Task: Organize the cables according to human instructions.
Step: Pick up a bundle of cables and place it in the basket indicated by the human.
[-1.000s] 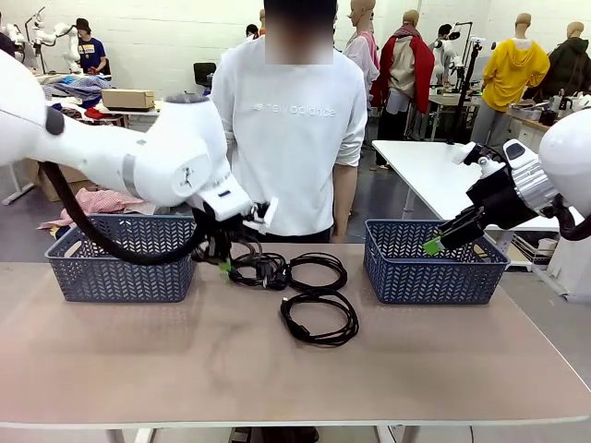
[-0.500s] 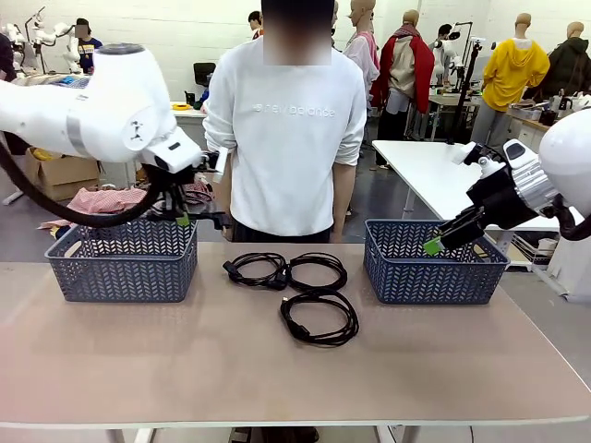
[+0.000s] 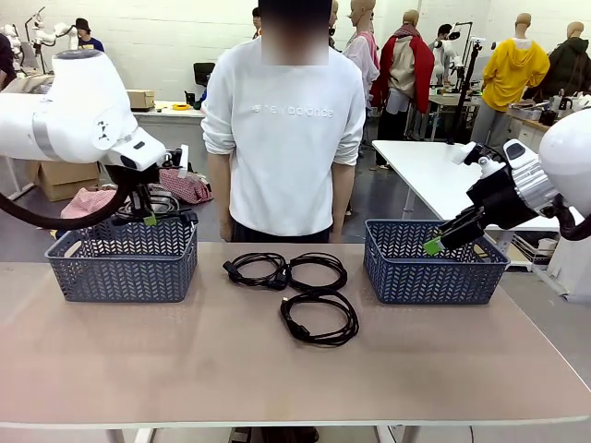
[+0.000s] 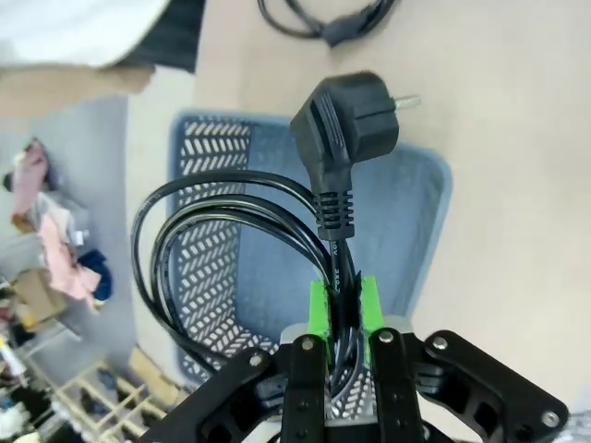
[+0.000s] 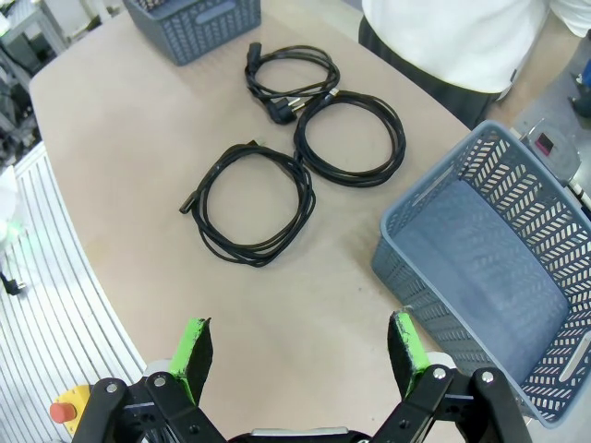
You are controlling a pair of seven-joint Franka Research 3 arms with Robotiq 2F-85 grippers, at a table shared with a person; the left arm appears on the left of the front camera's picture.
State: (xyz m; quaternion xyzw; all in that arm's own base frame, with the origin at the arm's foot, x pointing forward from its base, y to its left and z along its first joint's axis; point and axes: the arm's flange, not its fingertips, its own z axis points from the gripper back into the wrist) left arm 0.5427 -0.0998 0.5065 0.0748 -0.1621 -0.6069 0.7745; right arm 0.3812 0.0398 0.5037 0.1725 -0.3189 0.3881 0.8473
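My left gripper point(image 3: 148, 218) hangs over the left blue basket point(image 3: 120, 269), shut on a coiled black cable point(image 3: 166, 204). In the left wrist view the green pads point(image 4: 319, 309) of the gripper point(image 4: 343, 309) pinch the cord just below its plug point(image 4: 346, 120), with the coil point(image 4: 185, 258) hanging above the basket's floor point(image 4: 397, 221). Three more cables lie on the table's middle: two at the back point(image 3: 254, 268) point(image 3: 319, 269) and one nearer point(image 3: 320, 318). My right gripper point(image 3: 432, 245) stands open above the right basket point(image 3: 434, 274). Nothing lies between its fingers point(image 5: 300, 346), and the three coils point(image 5: 286, 74) point(image 5: 349, 137) point(image 5: 247, 203) show beyond them.
A person point(image 3: 286, 120) stands at the far edge of the table point(image 3: 185, 369), behind the cables, arms at the sides. The right basket's inside point(image 5: 499, 268) holds nothing. The left basket point(image 5: 194, 23) stands at the far end in the right wrist view.
My left arm has lifted a cable out of the middle group and carried it left and up, over the left basket. The right arm has not moved.
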